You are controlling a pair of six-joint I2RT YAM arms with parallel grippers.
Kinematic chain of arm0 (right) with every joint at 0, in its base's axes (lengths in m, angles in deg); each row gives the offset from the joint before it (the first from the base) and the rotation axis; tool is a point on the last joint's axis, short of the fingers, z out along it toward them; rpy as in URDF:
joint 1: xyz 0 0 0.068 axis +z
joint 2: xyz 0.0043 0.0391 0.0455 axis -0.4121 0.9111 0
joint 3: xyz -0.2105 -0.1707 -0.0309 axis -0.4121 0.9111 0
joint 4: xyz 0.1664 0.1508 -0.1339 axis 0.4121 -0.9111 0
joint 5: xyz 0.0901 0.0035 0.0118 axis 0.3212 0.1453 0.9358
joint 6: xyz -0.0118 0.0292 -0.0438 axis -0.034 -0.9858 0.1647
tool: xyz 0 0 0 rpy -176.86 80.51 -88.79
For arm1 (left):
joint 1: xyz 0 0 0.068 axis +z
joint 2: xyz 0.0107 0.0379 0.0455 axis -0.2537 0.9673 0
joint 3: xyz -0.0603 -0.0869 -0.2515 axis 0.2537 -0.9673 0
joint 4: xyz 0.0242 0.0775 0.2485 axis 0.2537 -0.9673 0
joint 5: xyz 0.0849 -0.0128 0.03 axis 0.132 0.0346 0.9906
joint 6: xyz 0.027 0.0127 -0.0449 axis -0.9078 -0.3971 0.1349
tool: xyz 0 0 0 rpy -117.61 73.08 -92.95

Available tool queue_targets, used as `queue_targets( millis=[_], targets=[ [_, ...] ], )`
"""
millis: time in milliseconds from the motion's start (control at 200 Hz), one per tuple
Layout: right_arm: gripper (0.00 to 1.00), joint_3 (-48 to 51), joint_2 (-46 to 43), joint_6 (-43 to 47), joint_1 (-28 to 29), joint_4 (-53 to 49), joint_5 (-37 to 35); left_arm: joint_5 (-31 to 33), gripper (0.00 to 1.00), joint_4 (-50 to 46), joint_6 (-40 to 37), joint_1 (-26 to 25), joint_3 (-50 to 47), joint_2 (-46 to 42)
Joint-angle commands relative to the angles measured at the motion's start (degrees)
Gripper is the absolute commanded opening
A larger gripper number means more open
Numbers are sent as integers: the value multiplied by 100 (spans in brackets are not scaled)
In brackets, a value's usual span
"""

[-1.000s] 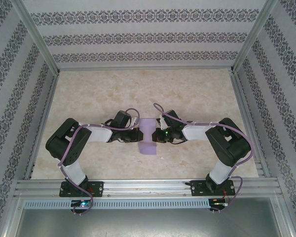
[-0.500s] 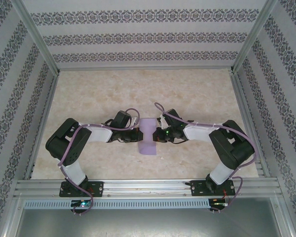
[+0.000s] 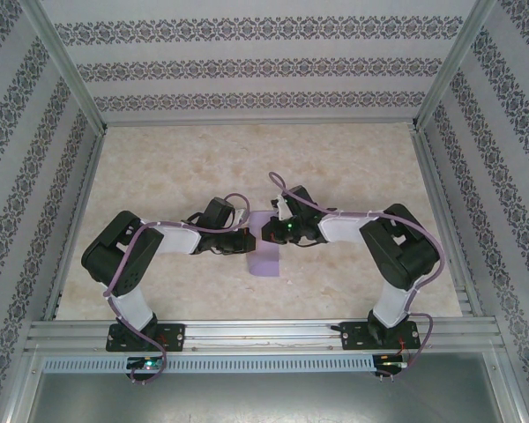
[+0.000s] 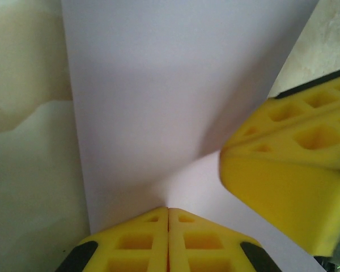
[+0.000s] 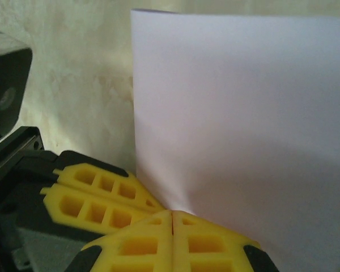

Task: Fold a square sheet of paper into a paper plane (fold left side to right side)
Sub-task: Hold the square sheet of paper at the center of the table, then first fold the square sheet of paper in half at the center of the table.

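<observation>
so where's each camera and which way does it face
top external: above and behind the arms, looking down at the table; both arms show.
left wrist: on the left arm, facing the paper; left end effector at the bottom.
right wrist: on the right arm, facing the paper; right end effector at the bottom.
shared: the paper in all; each wrist view catches the other end effector.

Both arms reached inward, forearms low, hands nearly meeting.
The left hand and the right hand sat just beside each other, elbows out to the sides. Each hand's fingers were pressed fully together, pinching the square sheet of paper at the tips. The right hand's fingers stood close beside the left's.
</observation>
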Motion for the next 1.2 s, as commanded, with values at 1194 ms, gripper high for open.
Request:
queue_targets(
  millis=[1194],
  targets=[
    [0, 275, 504, 38, -21, -269, -499, 266, 9, -726, 201, -149, -926, -1250]
  ],
)
